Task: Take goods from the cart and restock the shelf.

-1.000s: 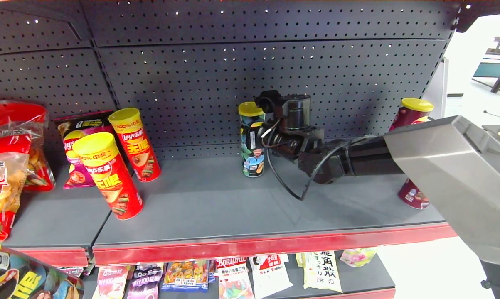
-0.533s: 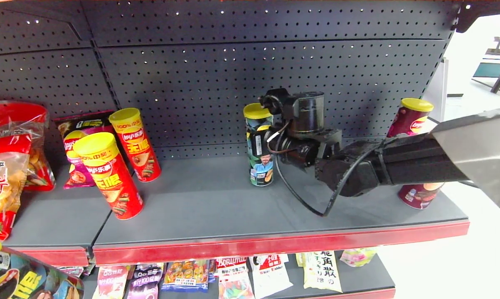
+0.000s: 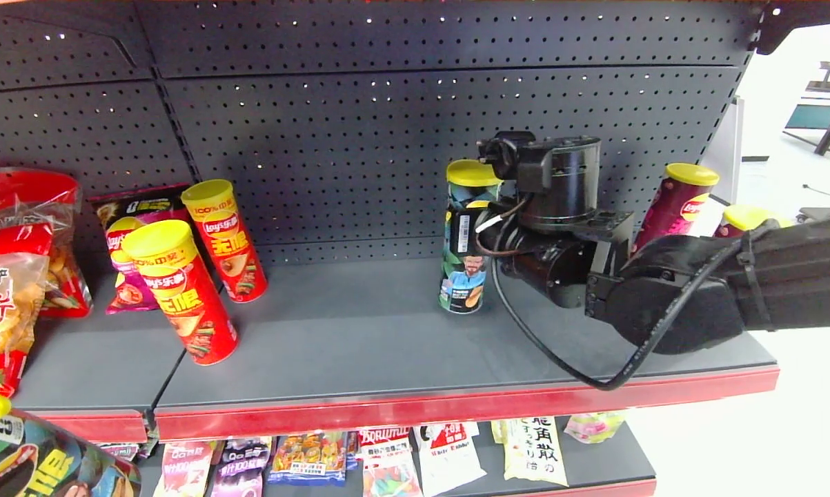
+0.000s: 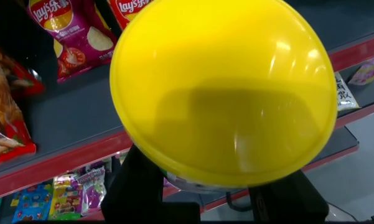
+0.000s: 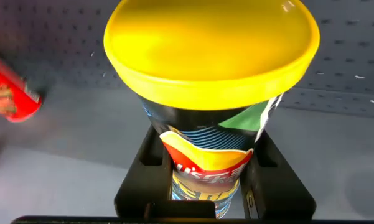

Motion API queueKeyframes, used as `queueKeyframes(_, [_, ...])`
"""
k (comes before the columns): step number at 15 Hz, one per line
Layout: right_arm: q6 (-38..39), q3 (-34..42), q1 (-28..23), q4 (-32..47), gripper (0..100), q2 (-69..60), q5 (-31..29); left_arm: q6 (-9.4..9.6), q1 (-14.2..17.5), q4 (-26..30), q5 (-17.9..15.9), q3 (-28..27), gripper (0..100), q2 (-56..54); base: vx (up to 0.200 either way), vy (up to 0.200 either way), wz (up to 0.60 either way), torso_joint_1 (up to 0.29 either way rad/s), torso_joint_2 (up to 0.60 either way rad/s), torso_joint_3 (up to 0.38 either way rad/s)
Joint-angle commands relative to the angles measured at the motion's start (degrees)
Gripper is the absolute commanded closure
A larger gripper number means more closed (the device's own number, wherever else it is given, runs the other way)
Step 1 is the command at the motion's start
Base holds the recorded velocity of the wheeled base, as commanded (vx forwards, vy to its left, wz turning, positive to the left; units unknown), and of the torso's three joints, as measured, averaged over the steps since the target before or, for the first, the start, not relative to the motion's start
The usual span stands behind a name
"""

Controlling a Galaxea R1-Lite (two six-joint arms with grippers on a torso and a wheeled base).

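Observation:
My right gripper (image 3: 475, 238) is shut on a dark, patterned chip can with a yellow lid (image 3: 464, 266). It holds the can upright over the middle of the grey shelf (image 3: 359, 345). The can's base is at or just above the shelf surface. In the right wrist view the same can (image 5: 211, 93) sits between the black fingers (image 5: 150, 155). My left gripper (image 4: 205, 196) is shut on a second yellow-lidded can (image 4: 224, 87). That can also appears at the bottom left of the head view (image 3: 42, 466), below the shelf's front edge.
Two red cans (image 3: 180, 300) (image 3: 225, 238), a purple chip bag (image 3: 128, 241) and snack bags (image 3: 14, 269) stand at the shelf's left. Maroon cans (image 3: 677, 200) (image 3: 749, 217) stand at its right end. A pegboard (image 3: 359, 138) backs the shelf. Packets (image 3: 387, 459) fill the lower shelf.
My right arm has carried the dark can to the right along the shelf and a little toward the front. The left can at the bottom left has barely shifted.

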Motion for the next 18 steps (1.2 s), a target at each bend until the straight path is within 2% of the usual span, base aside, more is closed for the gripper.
queueKeyframes(1, [0.78, 1.77, 1.50, 0.10, 100, -2.07, -0.22, 0.01, 0.02, -0.01, -0.01, -0.02, 100, 0.20, 0.000, 0.000, 0.00, 0.000, 0.00, 0.000])
queueKeyframes(8, [3.68, 9.42, 7.03, -0.70, 100, -3.13, -3.13, 0.01, 0.02, -0.01, -0.01, -0.11, 100, 0.20, 0.000, 0.000, 0.00, 0.000, 0.00, 0.000])
queueKeyframes(18, [3.59, 12.14, 7.91, -3.51, 100, -2.25, -5.23, 0.01, 0.02, -0.01, -0.01, -0.11, 100, 0.20, 0.000, 0.000, 0.00, 0.000, 0.00, 0.000])
